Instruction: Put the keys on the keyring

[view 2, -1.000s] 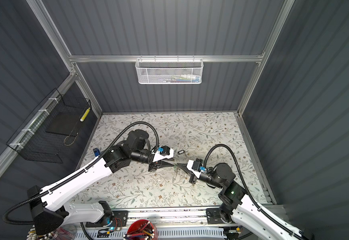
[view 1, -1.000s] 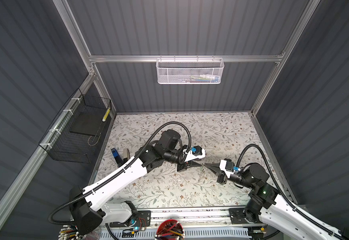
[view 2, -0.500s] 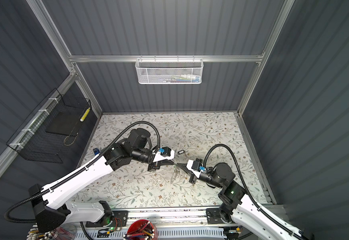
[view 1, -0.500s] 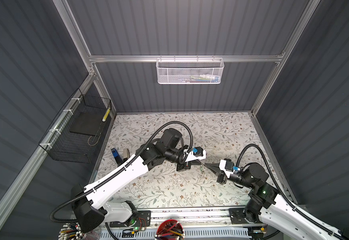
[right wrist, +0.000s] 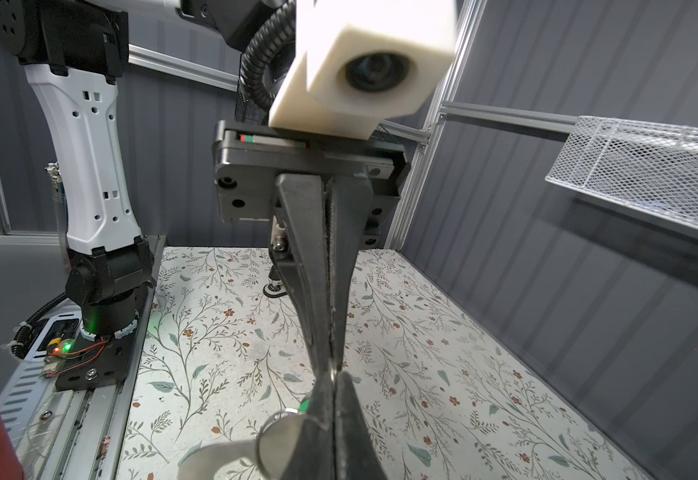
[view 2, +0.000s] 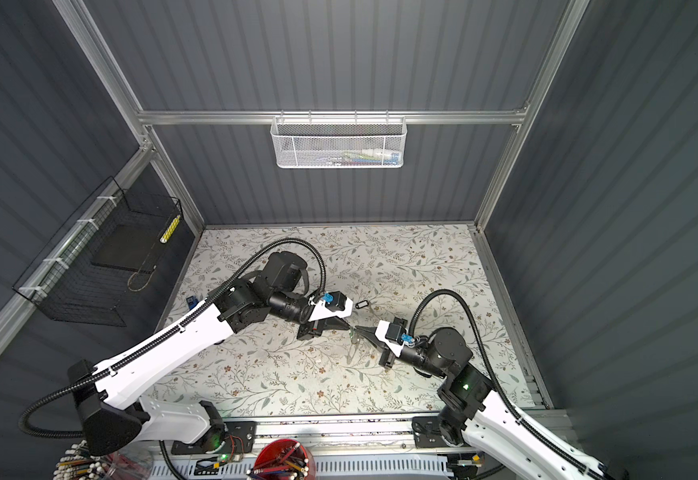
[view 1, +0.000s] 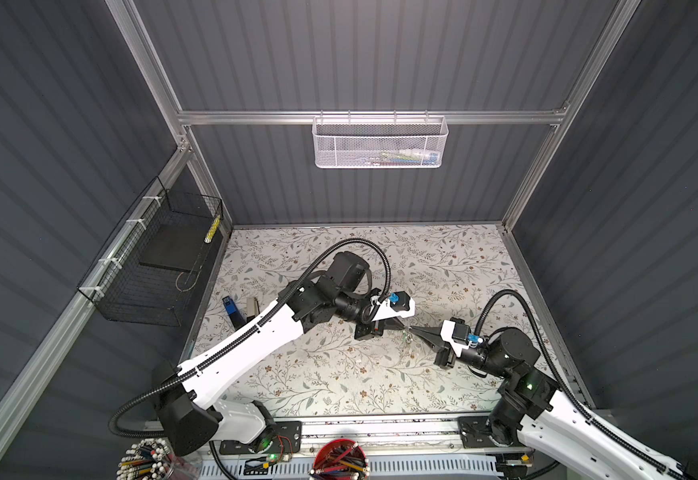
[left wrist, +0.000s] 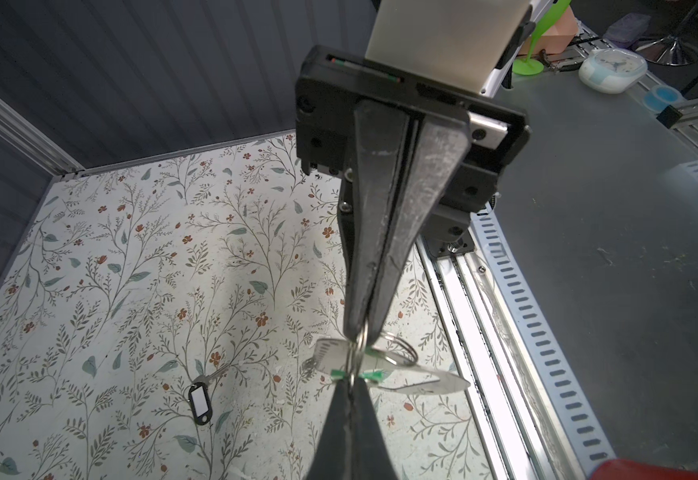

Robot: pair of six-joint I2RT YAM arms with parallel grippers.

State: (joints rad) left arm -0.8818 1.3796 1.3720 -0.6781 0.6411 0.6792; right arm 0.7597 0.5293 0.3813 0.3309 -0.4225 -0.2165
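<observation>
Both grippers meet tip to tip above the middle of the floral table. My left gripper point(left wrist: 352, 381) is shut on the thin wire ring of the green-tagged key point(left wrist: 422, 384); bits of green tag show on each side of its tips. My right gripper point(right wrist: 333, 376) is shut on the same ring, and the silver key blade point(right wrist: 222, 457) hangs beside it. In both top views the left gripper point(view 1: 401, 328) and right gripper point(view 1: 414, 331) touch noses. The black-framed key point(left wrist: 200, 401) lies flat on the table, apart from both grippers, and shows in a top view point(view 2: 360, 305). The keyring is in view.
A black wire basket point(view 1: 160, 266) hangs on the left wall and a white mesh basket point(view 1: 380, 143) on the back wall. A blue item point(view 1: 231, 309) lies by the table's left edge. A red pencil cup point(view 1: 341, 461) and the rail run along the front.
My left gripper has shifted slightly toward the right gripper's tip and its jaws have closed. The right arm has held still.
</observation>
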